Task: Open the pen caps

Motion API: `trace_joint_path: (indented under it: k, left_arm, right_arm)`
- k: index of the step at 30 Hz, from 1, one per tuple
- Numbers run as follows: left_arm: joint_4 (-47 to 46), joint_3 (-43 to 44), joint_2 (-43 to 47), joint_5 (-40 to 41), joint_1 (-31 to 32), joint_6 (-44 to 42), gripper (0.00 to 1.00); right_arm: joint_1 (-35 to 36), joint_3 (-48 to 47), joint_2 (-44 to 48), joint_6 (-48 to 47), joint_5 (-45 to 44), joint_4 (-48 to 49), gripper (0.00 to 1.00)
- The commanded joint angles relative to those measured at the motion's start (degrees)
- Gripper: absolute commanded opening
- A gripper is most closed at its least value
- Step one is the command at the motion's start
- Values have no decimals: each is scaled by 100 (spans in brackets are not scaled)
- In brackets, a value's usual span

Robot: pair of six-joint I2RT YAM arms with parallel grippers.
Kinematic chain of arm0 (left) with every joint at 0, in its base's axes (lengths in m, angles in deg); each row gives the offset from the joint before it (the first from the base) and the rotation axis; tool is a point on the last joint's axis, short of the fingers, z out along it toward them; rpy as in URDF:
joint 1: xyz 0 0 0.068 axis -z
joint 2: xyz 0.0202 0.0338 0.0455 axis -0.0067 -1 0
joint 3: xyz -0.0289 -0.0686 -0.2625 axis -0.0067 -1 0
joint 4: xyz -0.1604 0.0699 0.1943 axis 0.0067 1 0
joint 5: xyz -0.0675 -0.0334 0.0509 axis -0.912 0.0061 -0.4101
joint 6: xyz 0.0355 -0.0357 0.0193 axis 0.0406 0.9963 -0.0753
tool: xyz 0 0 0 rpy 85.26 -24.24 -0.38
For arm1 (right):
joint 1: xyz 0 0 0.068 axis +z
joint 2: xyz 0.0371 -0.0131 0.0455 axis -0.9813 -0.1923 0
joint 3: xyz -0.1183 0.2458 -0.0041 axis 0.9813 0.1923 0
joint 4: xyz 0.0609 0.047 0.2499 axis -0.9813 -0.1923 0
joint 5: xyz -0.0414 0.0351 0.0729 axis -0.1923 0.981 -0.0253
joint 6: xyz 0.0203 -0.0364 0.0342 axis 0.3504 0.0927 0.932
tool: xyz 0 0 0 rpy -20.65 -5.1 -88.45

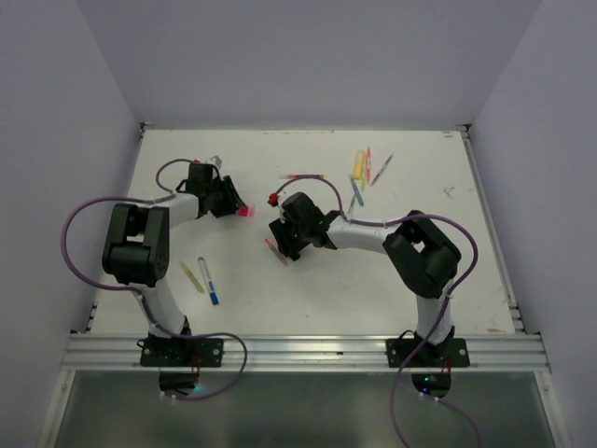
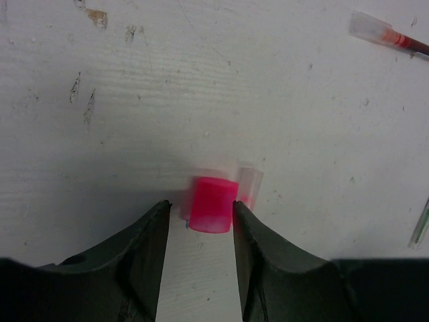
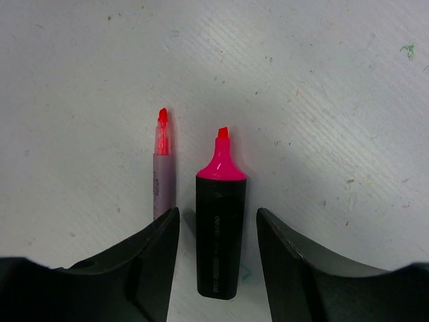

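Table [image 1: 420,271]: white, scuffed, with pens scattered across it. A loose cluster of pens [image 1: 362,168] lies at the far right, close behind the right arm. A blue pen [image 1: 209,282] and a yellow pen [image 1: 191,274] lie near the left arm's base.

Right gripper [image 3: 218,211]: jaws about half open and holding nothing. The pink-and-black highlighter [image 3: 218,235] lies flat on the table between the fingers, with a gap on each side. It is uncapped and its wedge tip is exposed. Just beside it, outside the jaws, lies a slim pen [image 3: 163,181] with a bare red tip.

Left gripper [image 2: 200,204]: jaws part open. The pink cap [image 2: 213,204] sits on the table between the fingertips. There is a clear gap on one side, and on the other the cap is at or against the finger, so it is not clamped. A clear cap [image 2: 250,186] rests against it. A red pen [image 2: 395,39] wearing a clear cap lies well off at the far edge of this view.

Handling, as a judgement: the caps are light, hard, smooth plastic, likely to skid or roll if nudged. The barrels are stiff and will not bend. For a capped pen, one gripper should pinch the barrel at mid-length and the other should take the cap squarely across its width near the closed end. The pull should run straight along the pen's axis, because a slanted pinch would probably squirt the cap out.
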Motion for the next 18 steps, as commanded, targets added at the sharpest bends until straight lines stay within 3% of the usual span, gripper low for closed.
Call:
trace_joint_path:
  k: [1, 6, 11, 15, 18]
  left_arm:
    - [-111, -266, 399, 281, -68, -69, 46]
    - [-604, -583, 804, 290, -77, 72, 52]
    - [-727, -618, 1191, 141, -68, 151, 53]
    - [-797, -706, 1542, 114, -60, 221, 54]
    - [-1043, -969, 1736, -35, -51, 370, 54]
  right_arm:
    - [-13, -224, 87, -8, -182, -354, 55]
    - [-136, -698, 175, -26, -384, -679, 60]
    - [-557, -1752, -114, -271, -664, -1178, 66]
    - [-900, -2727, -694, -973, -815, -1382, 69]
    - [-1287, -3624, -1326, -1580, -335, -1645, 69]
